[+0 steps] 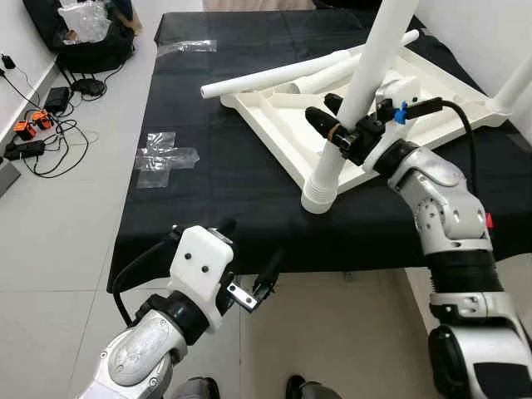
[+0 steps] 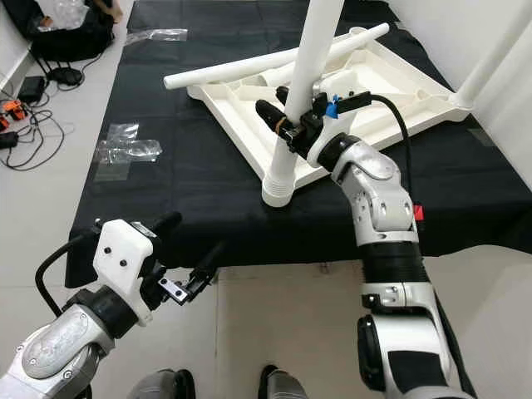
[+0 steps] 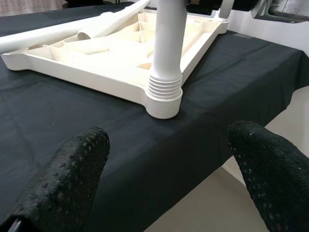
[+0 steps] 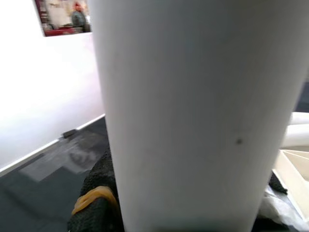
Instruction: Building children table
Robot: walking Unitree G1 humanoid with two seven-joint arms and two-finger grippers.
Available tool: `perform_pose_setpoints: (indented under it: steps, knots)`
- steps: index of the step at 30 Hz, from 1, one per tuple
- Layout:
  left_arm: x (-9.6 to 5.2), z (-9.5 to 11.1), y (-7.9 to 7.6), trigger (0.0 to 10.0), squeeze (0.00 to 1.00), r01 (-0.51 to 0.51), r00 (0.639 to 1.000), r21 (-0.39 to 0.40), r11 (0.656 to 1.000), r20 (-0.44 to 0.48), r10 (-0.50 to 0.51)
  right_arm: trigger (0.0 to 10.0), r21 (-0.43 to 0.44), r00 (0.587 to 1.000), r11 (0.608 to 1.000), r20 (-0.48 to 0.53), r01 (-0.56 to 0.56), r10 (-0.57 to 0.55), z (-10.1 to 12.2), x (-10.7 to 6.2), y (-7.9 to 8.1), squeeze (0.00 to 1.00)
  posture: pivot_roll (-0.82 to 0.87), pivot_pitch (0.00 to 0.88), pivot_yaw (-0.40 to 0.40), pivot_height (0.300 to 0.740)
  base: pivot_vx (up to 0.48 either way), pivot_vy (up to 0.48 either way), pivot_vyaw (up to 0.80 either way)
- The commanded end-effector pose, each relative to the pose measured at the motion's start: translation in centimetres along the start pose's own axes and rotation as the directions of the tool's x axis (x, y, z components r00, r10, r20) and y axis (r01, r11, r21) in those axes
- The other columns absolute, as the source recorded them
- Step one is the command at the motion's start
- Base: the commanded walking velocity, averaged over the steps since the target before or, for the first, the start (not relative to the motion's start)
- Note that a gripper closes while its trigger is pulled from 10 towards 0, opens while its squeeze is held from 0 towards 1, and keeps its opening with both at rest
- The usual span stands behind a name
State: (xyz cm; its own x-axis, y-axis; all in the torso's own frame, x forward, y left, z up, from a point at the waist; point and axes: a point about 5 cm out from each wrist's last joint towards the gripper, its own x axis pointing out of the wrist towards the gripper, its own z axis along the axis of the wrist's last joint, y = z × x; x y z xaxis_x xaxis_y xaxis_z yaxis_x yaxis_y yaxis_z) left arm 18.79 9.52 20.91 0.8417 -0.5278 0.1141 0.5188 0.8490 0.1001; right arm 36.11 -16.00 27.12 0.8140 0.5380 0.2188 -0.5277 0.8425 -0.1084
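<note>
The white children's table top [image 1: 432, 91] lies upside down on a black-covered surface [image 1: 216, 183]. One white leg [image 1: 366, 75] stands upright in its near corner socket [image 3: 164, 92]. My right gripper [image 1: 332, 125] is shut on that leg a little above the ribbed collar; in the right wrist view the leg [image 4: 193, 111] sits between the black fingers [image 4: 96, 208]. Another leg [image 1: 515, 79] stands at the far right corner. Two loose legs [image 1: 274, 76] lie across the top's back left. My left gripper [image 1: 249, 249] hangs open and holds nothing, near the surface's front edge.
Crumpled clear plastic [image 1: 162, 158] lies on the cloth at the left, with another piece [image 1: 187, 47] near the back. Cables and chargers [image 1: 41, 125] trail over the tiled floor at the far left, near a black bag [image 1: 87, 33]. A white wall runs along the right.
</note>
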Motion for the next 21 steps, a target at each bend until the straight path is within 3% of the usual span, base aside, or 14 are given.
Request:
perform_pose_setpoints:
  steps: [1, 7, 9, 11, 14, 15, 18, 19, 20, 21]
  knots:
    - [0.0, -0.3, -0.2, 10.0, 0.0, 0.005, 1.0, -0.017, 1.0, -0.015, -0.005, 10.0, 0.067, 0.979, 0.988, -0.161, 0.14, -0.127, -3.9, -1.2, -0.8, 0.0, 0.07, 0.227, -0.026, 0.74, 0.0, 0.0, 0.0]
    - [0.1, -0.3, -0.1, 10.0, 0.0, 0.004, 1.0, -0.017, 1.0, -0.012, -0.005, 10.0, 0.032, 0.943, 0.961, -0.203, 0.275, -0.263, -4.5, -1.5, -1.0, 0.0, 0.06, 0.226, -0.027, 0.74, 0.0, 0.0, 0.0]
    - [0.1, -0.3, -0.1, 10.0, 0.0, 0.004, 1.0, -0.017, 1.0, -0.012, -0.005, 10.0, 0.032, 0.943, 0.961, -0.203, 0.275, -0.263, -4.5, -1.5, -1.0, 0.0, 0.06, 0.226, -0.027, 0.74, 0.0, 0.0, 0.0]
    - [0.1, -0.3, -0.1, 10.0, 0.0, 0.003, 1.0, -0.016, 1.0, -0.011, -0.003, 10.0, 0.019, 0.909, 0.931, -0.225, 0.364, -0.351, -4.8, -1.6, -1.1, 0.0, 0.06, 0.228, -0.027, 0.74, 0.0, 0.0, 0.0]
    - [0.1, -0.3, 0.0, 10.0, 0.0, 0.002, 1.0, -0.015, 1.0, -0.01, -0.002, 10.0, -0.003, 0.89, 0.914, -0.226, 0.407, -0.397, -4.8, -1.7, -1.2, 0.0, 0.06, 0.228, -0.027, 0.74, 0.0, 0.0, 0.0]
    - [0.1, -0.3, 0.0, 10.0, 0.0, 0.001, 1.0, -0.014, 1.0, -0.01, -0.002, 10.0, -0.018, 0.853, 0.878, -0.231, 0.478, -0.469, -4.9, -1.9, -1.3, 0.0, 0.06, 0.228, -0.028, 0.74, 0.0, 0.0, 0.0]
    - [0.2, -0.3, 0.0, 10.0, 0.0, 0.001, 1.0, -0.014, 1.0, -0.009, -0.001, 10.0, -0.033, 0.826, 0.853, -0.233, 0.521, -0.514, -5.0, -2.1, -1.3, 0.0, 0.06, 0.228, -0.029, 0.74, 0.0, 0.0, 0.0]
    - [0.2, -0.3, 0.0, 10.0, 0.0, 0.0, 1.0, -0.013, 1.0, -0.009, 0.0, 10.0, -0.053, 0.78, 0.808, -0.233, 0.586, -0.581, -5.1, -2.4, -1.4, 0.0, 0.06, 0.227, -0.03, 0.74, 0.0, 0.0, 0.0]
    - [0.2, -0.3, 0.0, 10.0, 0.0, 0.0, 1.0, -0.013, 1.0, -0.009, 0.0, 10.0, -0.053, 0.78, 0.808, -0.233, 0.586, -0.581, -5.1, -2.4, -1.4, 0.0, 0.06, 0.227, -0.03, 0.74, 0.0, 0.0, 0.0]
    - [0.2, -0.3, 0.0, 10.0, 0.0, -0.001, 1.0, -0.014, 1.0, -0.009, 0.001, 10.0, -0.07, 0.734, 0.764, -0.232, 0.642, -0.638, -5.1, -2.7, -1.4, 0.0, 0.06, 0.226, -0.03, 0.74, 0.0, 0.0, 0.0]
